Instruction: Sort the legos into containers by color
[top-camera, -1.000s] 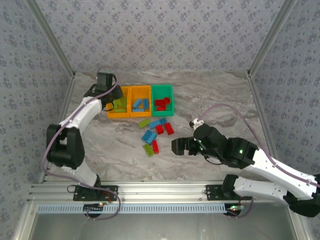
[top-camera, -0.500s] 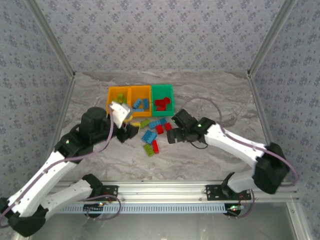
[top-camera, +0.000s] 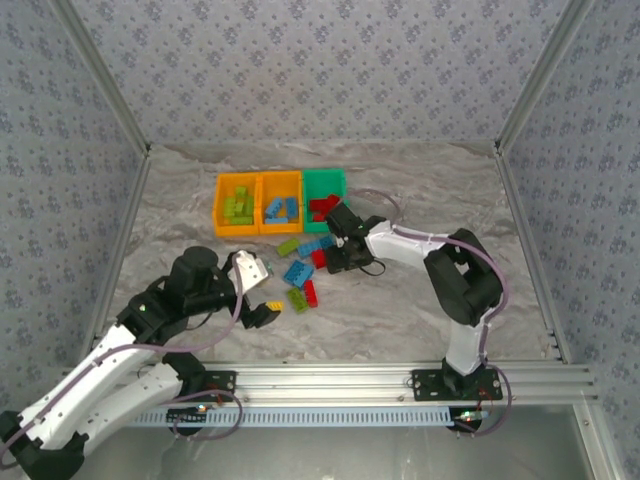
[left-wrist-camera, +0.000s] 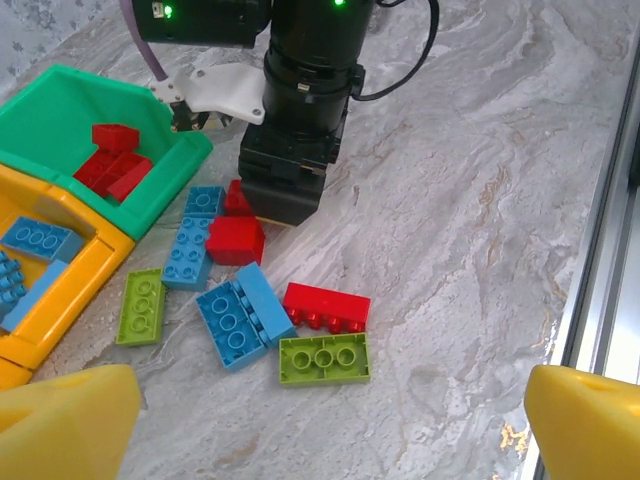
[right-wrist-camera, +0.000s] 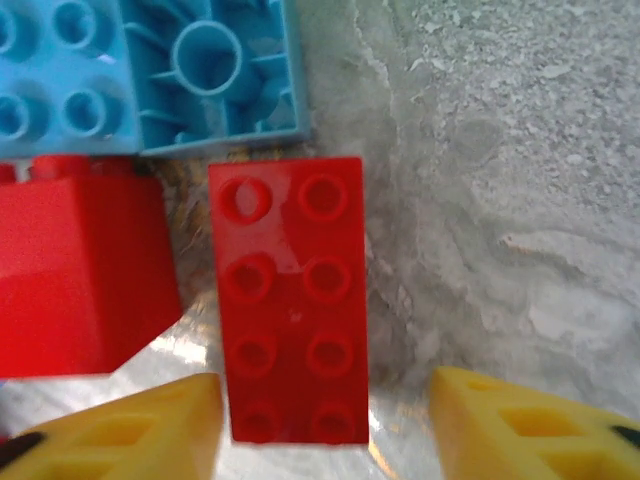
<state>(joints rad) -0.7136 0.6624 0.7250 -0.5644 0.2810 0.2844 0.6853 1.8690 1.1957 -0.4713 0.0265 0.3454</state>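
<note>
My right hand (right-wrist-camera: 330, 430) stands part open astride a red eight-stud lego (right-wrist-camera: 292, 300) lying flat on the surface (right-wrist-camera: 480, 200), not gripping it. My left hand (left-wrist-camera: 322, 425) gapes wide and empty, loose legos (left-wrist-camera: 240, 320) just ahead.

Light: bright, even, overhead | shadows: soft, short | glare: faint sheen on red brick (right-wrist-camera: 292, 300) | blur: near yellow fingertips (left-wrist-camera: 65, 415) soft | top view: slightly grainy

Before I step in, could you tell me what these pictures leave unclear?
Top view: the right hand covers the red brick below it.
Right wrist view: whether its fingers touch that brick; top edge crops the blue bricks.
Left wrist view: left edge crops the orange bin.
</note>
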